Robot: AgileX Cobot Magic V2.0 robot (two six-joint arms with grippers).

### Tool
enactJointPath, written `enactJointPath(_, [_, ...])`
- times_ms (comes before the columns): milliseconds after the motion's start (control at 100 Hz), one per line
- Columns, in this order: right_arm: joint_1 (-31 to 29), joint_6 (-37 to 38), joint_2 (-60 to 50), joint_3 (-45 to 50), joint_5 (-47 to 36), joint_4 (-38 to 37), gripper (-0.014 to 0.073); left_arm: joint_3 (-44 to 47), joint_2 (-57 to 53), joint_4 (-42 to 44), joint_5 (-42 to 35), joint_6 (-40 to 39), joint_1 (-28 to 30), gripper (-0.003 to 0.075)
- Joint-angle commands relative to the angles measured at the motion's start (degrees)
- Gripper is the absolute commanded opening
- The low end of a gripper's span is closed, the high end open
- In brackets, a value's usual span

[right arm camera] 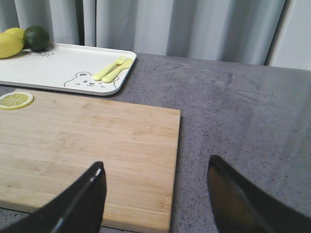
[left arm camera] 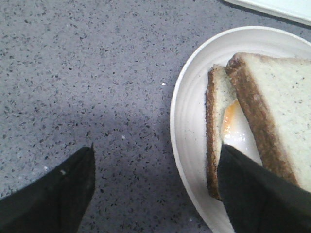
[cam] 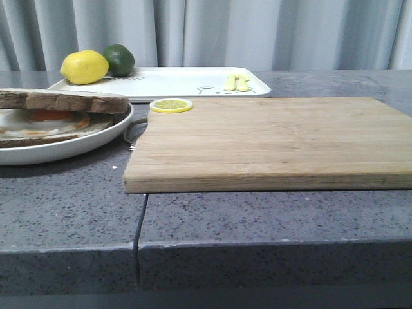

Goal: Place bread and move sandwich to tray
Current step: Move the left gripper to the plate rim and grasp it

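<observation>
The thick bread (cam: 64, 101) already lies on top of the egg slice, so the sandwich (cam: 55, 119) looks assembled on its round plate (cam: 77, 147), which sits just left of the wooden cutting board (cam: 270, 138) on the grey tabletop (cam: 71, 212); judging from that, what is left is carrying the sandwich over to the tray (cam: 187, 80), which lies just behind the cutting board. The left tool (left arm camera: 155, 187) hangs with its jaws spread wide and gripping nothing, one finger over bare tabletop and the other over the plate's near rim at the sandwich's edge, a stance that seems meant for taking hold of the plate rim. The right tool (right arm camera: 155, 194) is likewise wide open and empty, poised over the cutting board's near right corner, apparently idle. The front view shows the sandwich only side-on, with neither tool in sight; the left wrist view shows from above how the top slice sits skewed, leaving a strip of egg white and orange yolk and the lower crust exposed. Only the right wrist view makes plain the tray's bear drawing and the small yellow fork and spoon (right arm camera: 112, 69) on it, beside the lemon (right arm camera: 8, 42) and lime (right arm camera: 36, 37) at the tray's far corner, and the lemon slice (right arm camera: 15, 100) on the cutting board's back edge.
</observation>
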Motion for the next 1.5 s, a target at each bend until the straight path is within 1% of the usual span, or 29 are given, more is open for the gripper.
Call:
enactJointPath(0, [-0.45, 0.05, 0.51, -1.36, -4.89, -0.72, 0.0459, -1.26, 0.14, -1.25, -3.67, -0.04, 0.08, 0.0494])
enactJointPath(500, [-0.45, 0.05, 0.51, -1.36, -4.89, -0.72, 0.0459, -1.26, 5.54, -3.27, -6.69, -0.04, 0.08, 0.0494])
enactJointPath(760, [-0.45, 0.05, 0.51, -1.36, -4.89, -0.72, 0.0459, -1.8, 8.92, -3.65, -6.73, -0.04, 0.08, 0.0494])
enactJointPath(1490, [-0.45, 0.05, 0.51, -1.36, -4.89, -0.72, 0.0459, -1.8, 12.63, -4.7, -8.11, -0.04, -0.05, 0.0494])
